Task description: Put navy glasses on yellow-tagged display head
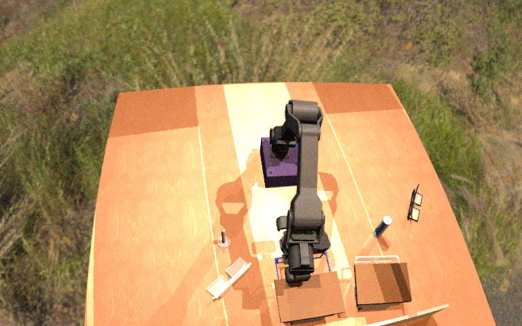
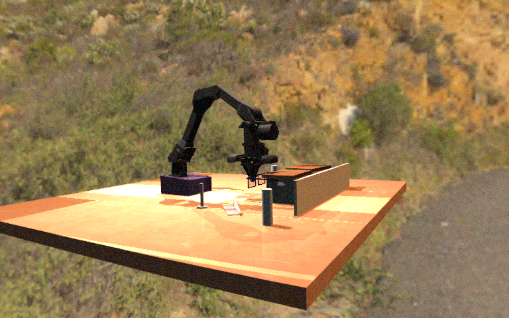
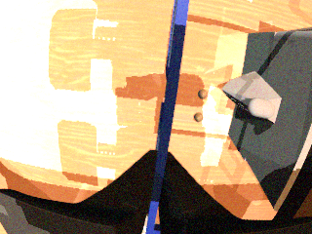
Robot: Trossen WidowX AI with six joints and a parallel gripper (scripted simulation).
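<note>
My gripper [image 1: 298, 277] [image 2: 252, 177] [image 3: 159, 158] is shut on the navy glasses [image 1: 276, 265] [image 2: 255, 183] [image 3: 172, 93], gripping their thin blue front bar. It holds them well above the table, right at the front of the left display head [image 1: 309, 296] [image 2: 282, 187], a dark block under a brown top. In the wrist view this head [image 3: 273, 146] shows at the right with a pale wedge-shaped nose [image 3: 253, 95]. The glasses are beside the head and not on it. I see no yellow tag in any view.
A second display head [image 1: 382, 283] stands to the right with a white frame [image 1: 375, 257] at its front. White glasses [image 1: 232, 276] [image 2: 232, 208], black glasses [image 1: 414, 204], a dark cylinder [image 1: 381, 226] [image 2: 266, 207], a small peg [image 1: 223, 238] [image 2: 201, 195] and a tan panel [image 1: 408, 317] [image 2: 323, 185] stand around.
</note>
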